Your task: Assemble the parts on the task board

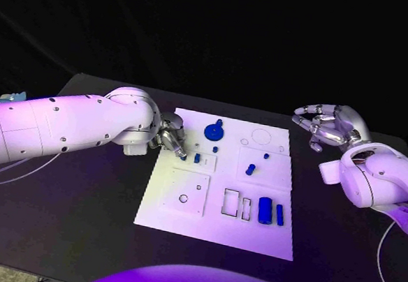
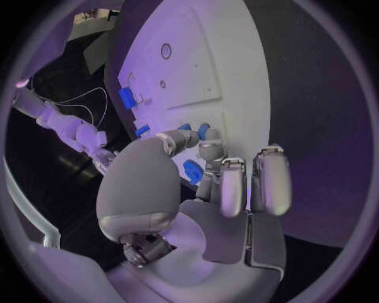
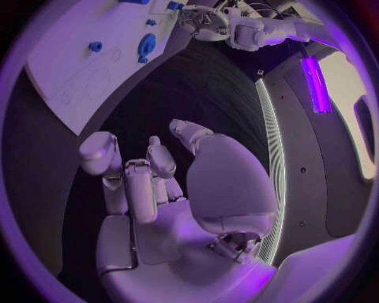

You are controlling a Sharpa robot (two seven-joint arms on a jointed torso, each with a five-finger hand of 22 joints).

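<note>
Left silver hand (image 1: 172,139) at the left edge of the flat white task board (image 1: 178,222), fingertips pinching a small blue part (image 2: 192,171) over the board, right silver hand (image 1: 328,126) raised beyond the board's far right corner, fingers loosely curled, holding nothing, other blue parts (image 1: 271,211) lying on the board

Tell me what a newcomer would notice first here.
First, the white rectangular task board in the middle of the black table, dotted with small blue plastic parts. Next, the silver left hand at the board's left edge, pinching a small blue part. The silver right hand hovers off the board's far right corner, fingers curled, holding nothing.
</note>
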